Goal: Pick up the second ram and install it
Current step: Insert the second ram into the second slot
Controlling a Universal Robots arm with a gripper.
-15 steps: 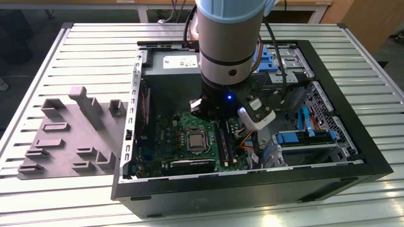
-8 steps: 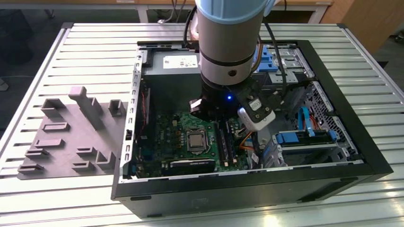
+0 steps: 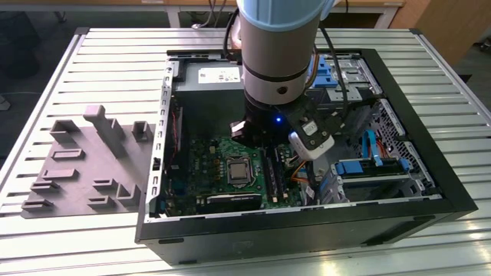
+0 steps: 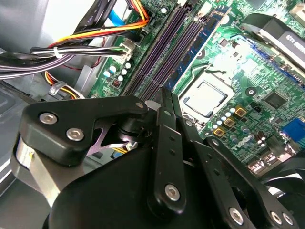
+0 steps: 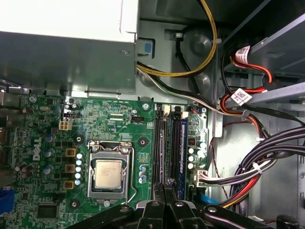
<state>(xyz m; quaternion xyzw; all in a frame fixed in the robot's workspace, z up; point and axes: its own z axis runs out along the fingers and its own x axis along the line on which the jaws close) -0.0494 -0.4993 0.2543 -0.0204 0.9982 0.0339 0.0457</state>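
Showing the gripper lowered into the open case, at the bottom centre of the first wrist view, directly over the slot bank to the right of the processor. The fingers are drawn together, with at most a slit between them; whether they pinch anything cannot be told. A dark narrow strip runs from the fingertips up the frame along the bank. It is judged to be the ram seen edge-on, standing in or just over its slot. A blue strip just to its right is probably a module already seated.

Progress, as a judgement: the pick-up looks finished and the work is at the insertion stage. In the exterior view the grey tray lies at the left of the frame, well apart from the arm — the gripper is nowhere near it. Whether the ram is fully pressed home is not shown.

Hidden or unclear: the lower end of the bank lies under the gripper in both wrist views, the slot latches are too small to read, and ram and slot are both dark — their edges merge. In the exterior view the arm's wrist covers the fingertips.
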